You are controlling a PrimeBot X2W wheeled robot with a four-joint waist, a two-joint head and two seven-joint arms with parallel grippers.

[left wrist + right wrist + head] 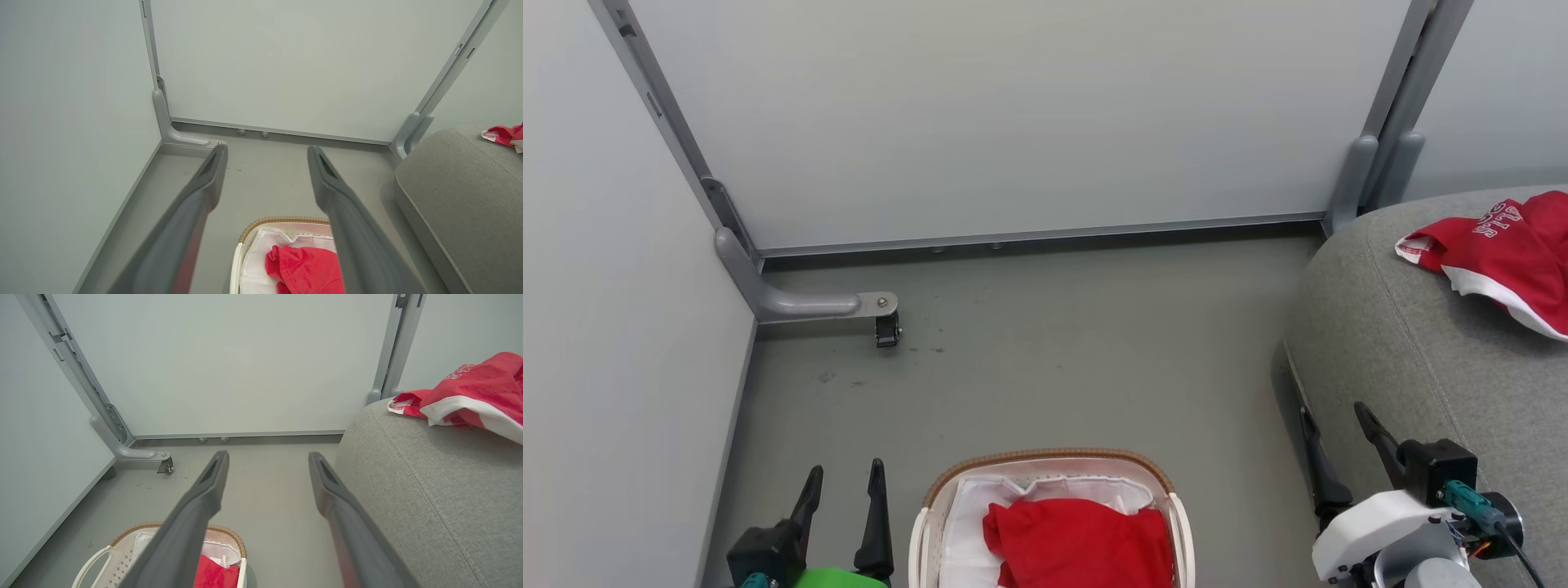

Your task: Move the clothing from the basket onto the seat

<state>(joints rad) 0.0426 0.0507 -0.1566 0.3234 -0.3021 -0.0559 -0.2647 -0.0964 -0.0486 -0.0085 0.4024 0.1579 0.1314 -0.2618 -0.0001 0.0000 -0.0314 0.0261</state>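
1. My left gripper (846, 467): fingers spread wide, nothing between them, over the floor (1045, 351) just left of the basket (1054, 453).
2. My right gripper (1333, 410): spread wide, holding nothing, beside the seat (1405, 351).
3. Red garment (1078, 539) lies in the basket on the white liner (968, 523).
4. Red jersey (1511, 245) lies on the seat.
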